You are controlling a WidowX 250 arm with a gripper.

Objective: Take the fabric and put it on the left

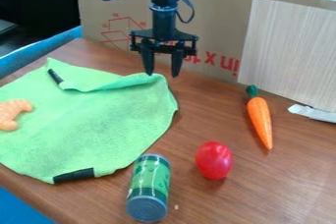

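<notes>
The gripper (pixel 162 73) hangs down at the top centre, over the back right edge of the fabric. Its two fingers are spread apart with nothing held between them; the left fingertip is close to the fabric's raised edge, and whether it touches cannot be told. The bright green fabric (pixel 98 120) lies spread over the left part of the table, its back edge folded over and a black strip at its front corner. An orange, curved toy piece (pixel 12 113) rests on the fabric at the far left.
A green can (pixel 150 187) lies in front of the fabric's right side. To the right are a red, rounded object (pixel 213 160) and an orange carrot (pixel 260 120). Behind stands a cardboard panel (pixel 216 21), with a pale board (pixel 289 51) leaning at the right. A white object (pixel 312 113) lies at the right edge.
</notes>
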